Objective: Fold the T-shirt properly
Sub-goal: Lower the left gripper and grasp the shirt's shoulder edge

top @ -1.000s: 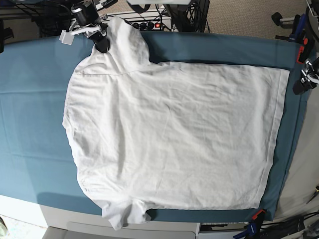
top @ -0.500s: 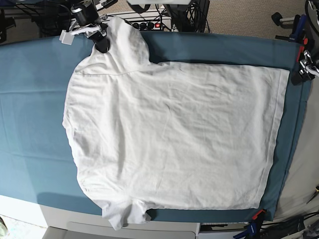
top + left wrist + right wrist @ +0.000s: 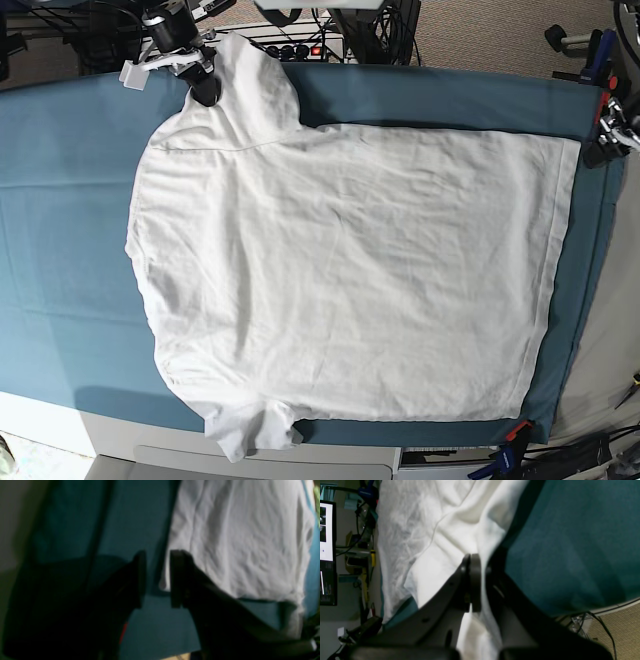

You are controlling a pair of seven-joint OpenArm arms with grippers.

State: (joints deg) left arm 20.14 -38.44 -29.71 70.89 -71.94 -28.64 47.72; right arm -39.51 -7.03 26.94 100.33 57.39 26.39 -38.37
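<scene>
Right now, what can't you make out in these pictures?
- Left wrist view: blurred; whether the left gripper touches the T-shirt hem.
- Right wrist view: right gripper jaws hide how much sleeve they pinch.
- Base view: left gripper cut off by the edge.

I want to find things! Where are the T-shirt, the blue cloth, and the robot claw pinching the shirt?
T-shirt (image 3: pixel 350 270): base view, middle of its body.
Blue table cloth (image 3: pixel 60 200): base view, bare part beside the shirt.
Right gripper (image 3: pixel 470 562): right wrist view, between its shut fingertips at the sleeve.
</scene>
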